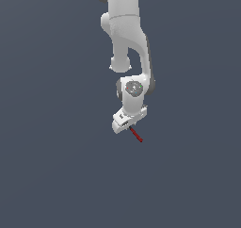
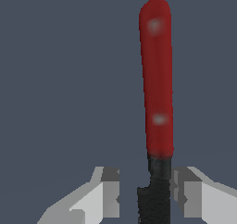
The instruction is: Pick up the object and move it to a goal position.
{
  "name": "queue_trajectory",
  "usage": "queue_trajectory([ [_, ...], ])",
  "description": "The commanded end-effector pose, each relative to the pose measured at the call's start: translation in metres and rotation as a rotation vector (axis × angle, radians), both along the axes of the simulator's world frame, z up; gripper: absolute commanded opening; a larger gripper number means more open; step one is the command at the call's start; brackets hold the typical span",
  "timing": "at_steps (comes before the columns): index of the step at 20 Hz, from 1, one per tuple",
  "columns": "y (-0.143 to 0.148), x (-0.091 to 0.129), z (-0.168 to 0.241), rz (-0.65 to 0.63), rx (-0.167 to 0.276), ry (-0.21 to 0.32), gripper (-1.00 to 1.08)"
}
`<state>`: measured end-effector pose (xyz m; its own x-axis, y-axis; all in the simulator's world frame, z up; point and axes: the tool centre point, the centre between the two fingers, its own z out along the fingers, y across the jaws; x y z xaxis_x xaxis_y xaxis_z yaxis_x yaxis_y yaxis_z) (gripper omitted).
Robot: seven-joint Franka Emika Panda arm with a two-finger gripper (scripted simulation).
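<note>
The object (image 2: 156, 79) is a thin knife-like tool, red along most of its length and black at one end. In the wrist view its black end (image 2: 155, 190) sits between my two grey fingers (image 2: 185, 195), which stand close on both sides of it. One finger touches the black end and a narrow strip of background shows beside the other. The exterior view has the white gripper (image 1: 128, 126) low at the arm's tip. From it the object (image 1: 136, 134) sticks out down toward the exterior view's right. The gripper is shut on the object's black end.
The white arm (image 1: 127, 38) reaches down from the top of the exterior view. Only a plain dark blue-grey background surrounds it. No other object or goal marker shows.
</note>
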<state>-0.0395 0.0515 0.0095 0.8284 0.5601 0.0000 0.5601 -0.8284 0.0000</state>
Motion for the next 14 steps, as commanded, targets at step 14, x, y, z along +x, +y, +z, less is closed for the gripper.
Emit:
queue_trajectory([
  [14,0.006,-0.002,0.012,0.000,0.000,-0.001,-1.00],
])
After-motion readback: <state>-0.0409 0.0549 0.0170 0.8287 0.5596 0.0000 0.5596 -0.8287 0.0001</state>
